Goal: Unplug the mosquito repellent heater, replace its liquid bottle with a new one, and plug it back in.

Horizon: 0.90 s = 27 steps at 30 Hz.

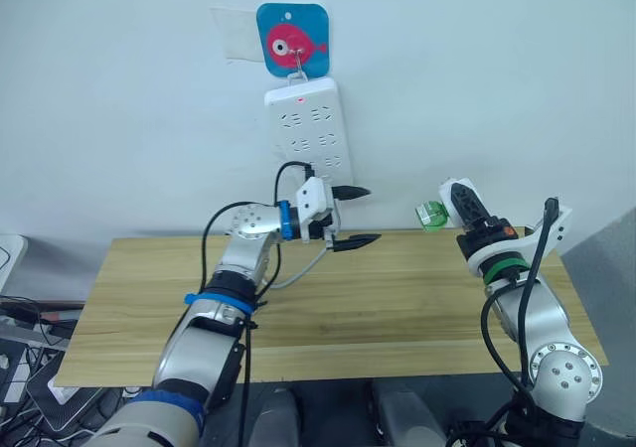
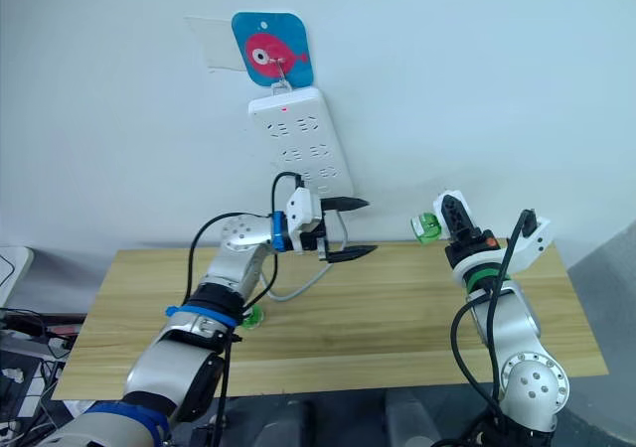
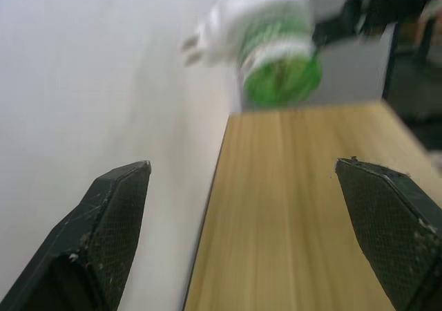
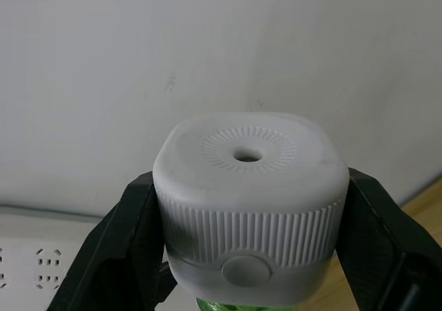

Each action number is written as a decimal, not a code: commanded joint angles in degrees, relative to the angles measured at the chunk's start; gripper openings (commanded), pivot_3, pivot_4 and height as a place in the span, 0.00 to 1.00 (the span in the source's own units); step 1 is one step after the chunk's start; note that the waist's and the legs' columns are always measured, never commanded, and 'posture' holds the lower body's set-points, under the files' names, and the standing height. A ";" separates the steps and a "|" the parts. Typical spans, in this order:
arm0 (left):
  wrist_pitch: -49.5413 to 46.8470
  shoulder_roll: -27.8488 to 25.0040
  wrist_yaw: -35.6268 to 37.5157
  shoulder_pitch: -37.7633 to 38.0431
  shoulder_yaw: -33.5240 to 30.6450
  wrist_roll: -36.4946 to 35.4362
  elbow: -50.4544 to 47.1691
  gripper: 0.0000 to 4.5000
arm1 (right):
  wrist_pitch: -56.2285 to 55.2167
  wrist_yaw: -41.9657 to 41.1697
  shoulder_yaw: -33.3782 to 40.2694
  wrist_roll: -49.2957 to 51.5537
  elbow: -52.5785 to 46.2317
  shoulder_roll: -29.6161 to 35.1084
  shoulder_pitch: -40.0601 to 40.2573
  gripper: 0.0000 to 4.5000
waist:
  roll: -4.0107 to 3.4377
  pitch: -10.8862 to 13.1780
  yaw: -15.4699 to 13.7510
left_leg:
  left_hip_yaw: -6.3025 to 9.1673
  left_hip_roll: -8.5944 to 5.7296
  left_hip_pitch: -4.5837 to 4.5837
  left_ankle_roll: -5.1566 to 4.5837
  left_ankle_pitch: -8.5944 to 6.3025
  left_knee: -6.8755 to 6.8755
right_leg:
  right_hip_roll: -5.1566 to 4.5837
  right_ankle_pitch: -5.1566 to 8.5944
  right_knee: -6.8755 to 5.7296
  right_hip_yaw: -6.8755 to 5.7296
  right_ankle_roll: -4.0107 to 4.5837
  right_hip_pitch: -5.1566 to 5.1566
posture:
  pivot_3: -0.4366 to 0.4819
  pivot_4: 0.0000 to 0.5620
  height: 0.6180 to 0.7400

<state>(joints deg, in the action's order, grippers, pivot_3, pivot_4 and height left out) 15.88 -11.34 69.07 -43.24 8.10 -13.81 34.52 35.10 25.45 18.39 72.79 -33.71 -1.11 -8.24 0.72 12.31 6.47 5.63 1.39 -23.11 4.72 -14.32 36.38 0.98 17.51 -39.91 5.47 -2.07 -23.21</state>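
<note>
My right gripper [image 1: 460, 207] is shut on the mosquito repellent heater [image 4: 248, 200], a white rounded unit with a vent ring on its face, held in the air near the wall at the table's back right. Its green liquid bottle [image 1: 431, 215] is still attached and points toward my left arm. In the left wrist view the heater's prongs and the green bottle [image 3: 280, 55] show ahead. My left gripper [image 1: 350, 216] hangs open and empty below the power strip, some way left of the bottle. A small green bottle-like thing [image 2: 251, 316] lies on the table beside my left forearm.
A tall white power strip [image 1: 308, 129] hangs on the wall from a hook with a fish picture [image 1: 292, 40], its red light on. Its white cable [image 1: 298, 273] drops to the wooden table [image 1: 417, 308]. The wall runs right behind the table's far edge.
</note>
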 commanded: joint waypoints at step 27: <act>-6.53 10.00 -16.32 4.83 2.43 1.63 -11.85 1.00 | -9.04 0.38 -7.10 1.69 -2.21 0.01 1.10 0.65 | 0.02 -0.03 0.12 | -0.02 -0.02 0.04 -0.04 0.05 0.37 | 0.05 -0.04 -0.25 0.06 -0.05 0.04 | 0.35 0.29 1.00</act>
<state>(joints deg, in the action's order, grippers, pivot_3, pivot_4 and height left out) 8.26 -1.93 53.15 -37.93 10.76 -11.86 23.42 27.23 26.81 11.73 73.28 -33.61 -1.19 -7.28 0.75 12.28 6.58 5.61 1.37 -23.07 4.69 -14.27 36.75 1.03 17.46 -40.16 5.53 -2.13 -23.17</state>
